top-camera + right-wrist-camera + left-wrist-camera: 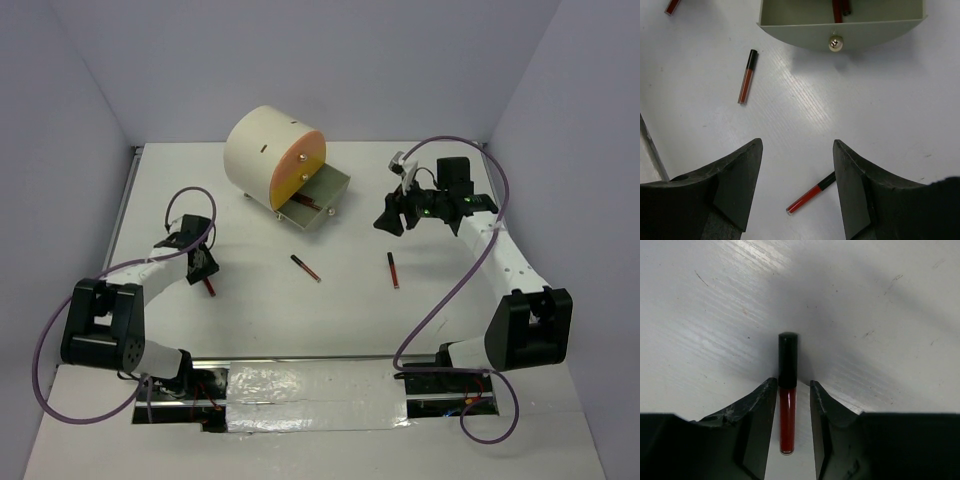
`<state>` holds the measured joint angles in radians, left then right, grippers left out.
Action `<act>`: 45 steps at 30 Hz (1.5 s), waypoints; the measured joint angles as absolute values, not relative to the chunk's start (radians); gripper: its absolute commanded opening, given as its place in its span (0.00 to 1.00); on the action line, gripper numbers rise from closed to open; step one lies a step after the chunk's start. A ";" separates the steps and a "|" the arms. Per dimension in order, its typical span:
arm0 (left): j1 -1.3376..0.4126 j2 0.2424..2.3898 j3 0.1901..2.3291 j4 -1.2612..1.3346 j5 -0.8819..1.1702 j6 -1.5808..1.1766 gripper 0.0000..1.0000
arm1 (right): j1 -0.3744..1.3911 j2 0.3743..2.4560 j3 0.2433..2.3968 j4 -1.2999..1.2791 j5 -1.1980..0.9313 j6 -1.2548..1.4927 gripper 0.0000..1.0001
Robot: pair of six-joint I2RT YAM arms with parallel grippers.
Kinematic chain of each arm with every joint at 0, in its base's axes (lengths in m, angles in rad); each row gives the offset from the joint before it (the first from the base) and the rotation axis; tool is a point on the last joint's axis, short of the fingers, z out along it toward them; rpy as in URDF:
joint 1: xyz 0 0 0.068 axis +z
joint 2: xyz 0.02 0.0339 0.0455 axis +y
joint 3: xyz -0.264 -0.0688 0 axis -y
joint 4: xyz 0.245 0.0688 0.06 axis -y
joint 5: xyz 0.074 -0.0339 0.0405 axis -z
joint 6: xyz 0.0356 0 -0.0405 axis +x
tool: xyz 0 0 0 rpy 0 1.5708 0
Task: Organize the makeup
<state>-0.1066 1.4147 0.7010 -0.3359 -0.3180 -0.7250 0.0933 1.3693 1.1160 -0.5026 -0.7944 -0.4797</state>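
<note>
From above, my left gripper (pixel 203 265) hangs low over the white table (pixel 250 330), right at a slim red makeup stick with a black cap (pixel 209 286). Two more of these lie apart in the open: the middle stick (pixel 305 267) and the right-hand stick (pixel 393 270). Behind them a cream cylindrical chest (pixel 262 150) lies on its side, with its grey-green drawer (pixel 335 185) pulled out and a drawer stick (pixel 305 203) inside. My right gripper (pixel 392 215) hovers to the right of that drawer.

At my left wrist, the makeup stick (pixel 787 390) lies flat between my black fingers (pixel 760 410), its cap reaching past the tips. The jaws are partly open. Bare table shows along one side of the tube, but the other finger sits so near that I cannot tell whether it touches.

At my right wrist, the fingers (pixel 740 180) stand wide apart with the right-hand stick in view on the table between them. Its cap runs behind one finger and the middle stick (pixel 747 76) is farther off. The drawer (pixel 805 30) and its round pale knob (pixel 835 43) are at the top.
</note>
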 measured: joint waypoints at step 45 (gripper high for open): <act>-0.631 1.382 1.076 0.055 -0.056 -0.077 0.03 | 0.061 1.347 1.018 -0.464 -0.778 -0.461 0.46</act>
